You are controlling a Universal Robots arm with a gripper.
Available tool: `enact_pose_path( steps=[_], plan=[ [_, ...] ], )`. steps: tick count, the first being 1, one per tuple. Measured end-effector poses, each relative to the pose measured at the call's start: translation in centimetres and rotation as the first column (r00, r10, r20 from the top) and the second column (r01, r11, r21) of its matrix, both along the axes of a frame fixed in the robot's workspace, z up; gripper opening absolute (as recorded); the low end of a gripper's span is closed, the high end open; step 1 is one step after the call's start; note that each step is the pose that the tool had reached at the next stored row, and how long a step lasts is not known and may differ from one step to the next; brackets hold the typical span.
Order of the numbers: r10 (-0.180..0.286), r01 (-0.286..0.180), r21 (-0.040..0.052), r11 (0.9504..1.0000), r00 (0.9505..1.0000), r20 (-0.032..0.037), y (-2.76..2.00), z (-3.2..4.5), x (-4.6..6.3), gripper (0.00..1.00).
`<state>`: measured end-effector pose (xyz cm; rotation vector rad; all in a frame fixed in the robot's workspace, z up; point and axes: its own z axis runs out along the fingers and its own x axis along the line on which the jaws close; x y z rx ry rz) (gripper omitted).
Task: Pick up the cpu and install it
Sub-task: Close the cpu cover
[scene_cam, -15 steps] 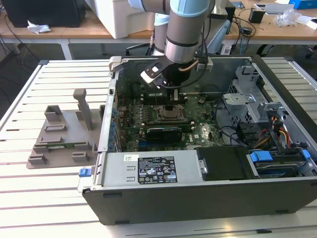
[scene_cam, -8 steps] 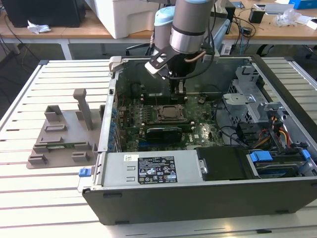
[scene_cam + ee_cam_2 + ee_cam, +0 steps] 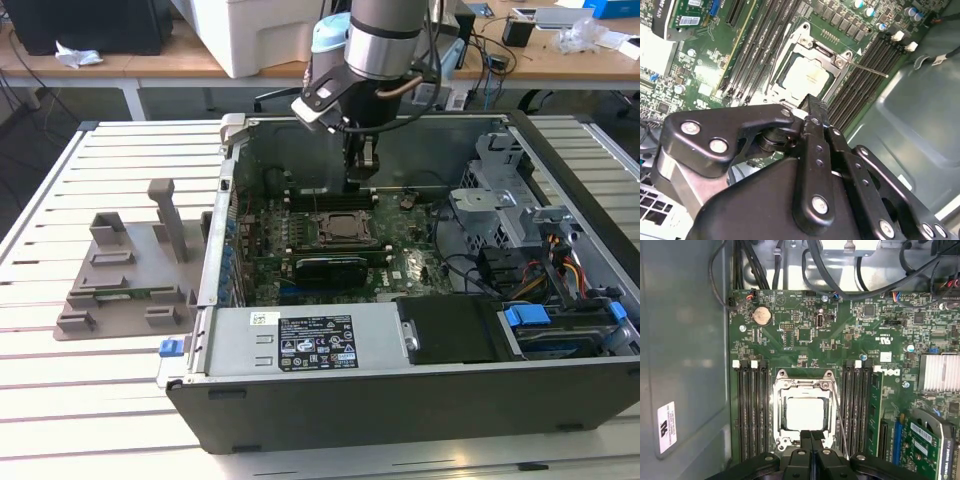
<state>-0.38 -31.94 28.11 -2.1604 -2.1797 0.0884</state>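
At the exterior view's left, a grey plastic tray [image 3: 128, 270] with upright posts rests on the slatted table [image 3: 60, 400]. Beside it the open computer case [image 3: 400, 400] takes up the middle and right of the frame, with the green motherboard [image 3: 262, 255] lying flat inside. Near the frame's centre the cpu [image 3: 345, 228] sits in the black metal-framed socket [image 3: 318, 240]; both wrist views show its silvery top [image 3: 805, 412] [image 3: 807, 75] inside the frame, with memory slots [image 3: 747, 410] on either side. Just above the socket hangs the gripper [image 3: 360, 183], its fingers [image 3: 805, 436] pressed together and holding nothing. At the right stand a metal drive cage [image 3: 500, 215] and a bundle of cables [image 3: 560, 265].
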Motion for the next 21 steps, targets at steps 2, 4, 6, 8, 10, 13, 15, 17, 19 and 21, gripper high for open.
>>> enact_pose_path(
  steps=[2, 4, 6, 8, 10, 13, 15, 17, 19, 21],
  plan=[
    [0.0, 0.0, 0.0, 1.0, 1.0, 0.0, 0.0, 0.3, 0.0, 0.11],
    [0.0, 0.0, 0.0, 1.0, 1.0, 0.0, 0.0, 0.53, 0.0, 0.11],
    [0.0, 0.0, 0.0, 1.0, 1.0, 0.0, 0.0, 0.96, 0.0, 0.11],
    [0.0, 0.0, 0.0001, 1.0, 1.0, 0.0001, 0.0, 1.46, 0.0, 0.11],
    [0.0, 0.0, 0.0, 1.0, 1.0, 0.0, 0.0, 2.08, 0.0, 0.11],
    [0.0, 0.0, 0.0, 1.0, 1.0, 0.0, 0.0, 2.8, 0.0, 0.11],
    [0.0, 0.0, 0.0001, 1.0, 1.0, 0.0, 0.0, 3.04, 0.0, 0.11],
    [0.0, 0.0, 0.0002, 1.0, 1.0, 0.0001, 0.0, 3.12, 0.0, 0.11],
    [0.0, 0.0, 0.0001, 1.0, 1.0, 0.0001, 0.0, 3.13, 0.0, 0.11],
    [0.0, 0.0, 0.0001, 1.0, 1.0, 0.0, 0.0, 3.13, 0.0, 0.11]
  ],
)
